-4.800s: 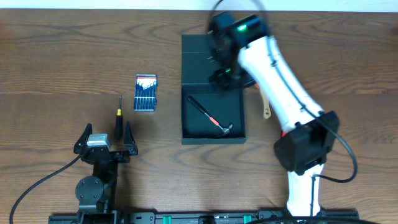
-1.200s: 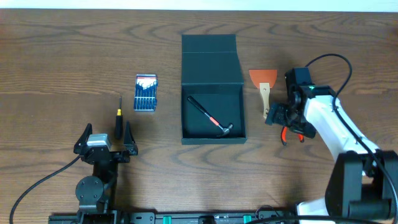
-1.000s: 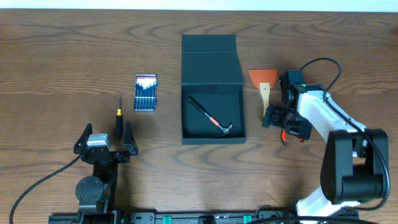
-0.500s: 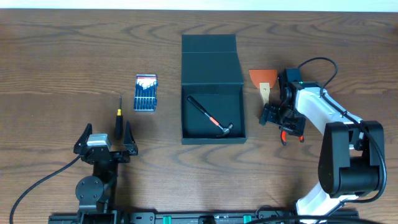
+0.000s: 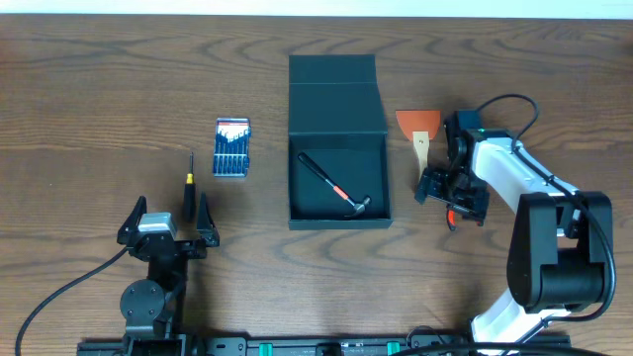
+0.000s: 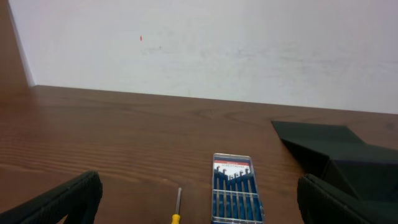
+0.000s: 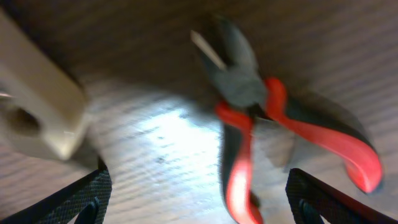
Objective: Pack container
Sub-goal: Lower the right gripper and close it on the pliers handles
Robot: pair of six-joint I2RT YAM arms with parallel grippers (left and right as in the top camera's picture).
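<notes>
1. The right gripper (image 5: 450, 196) has left the far end of the container, where it hung a few seconds ago. It now sits right of the container, low over the pliers (image 5: 451, 218), and has barely shifted in the last half second.
2. Nearest, at the left, the left gripper (image 5: 168, 216) rests low with its fingers spread wide and nothing between them.
3. Just beyond it a screwdriver (image 5: 189, 188) with a yellow band lies on the bench (image 5: 79, 89), its shaft pointing away.
4. At the right, the right gripper's fingers are apart and clamp nothing. In the blurred wrist view the red-handled pliers (image 7: 249, 99) lie on the wood between them. I cannot tell whether the fingers touch the pliers.
5. The container (image 5: 338, 223) stands open at the middle of the bench, well apart from the left gripper and just left of the right one.
6. A hammer (image 5: 336, 185) lies on a slant inside it, head toward the near right corner.
7. A blue case (image 5: 232, 148) of small drivers lies left of the container, apart from it and beyond the screwdriver.
8. A scraper (image 5: 418, 124) lies right of the container, orange blade far, pale handle running near toward the right gripper.
9. Farthest, the lid (image 5: 334, 94) lies folded back flat from the container's far edge.
</notes>
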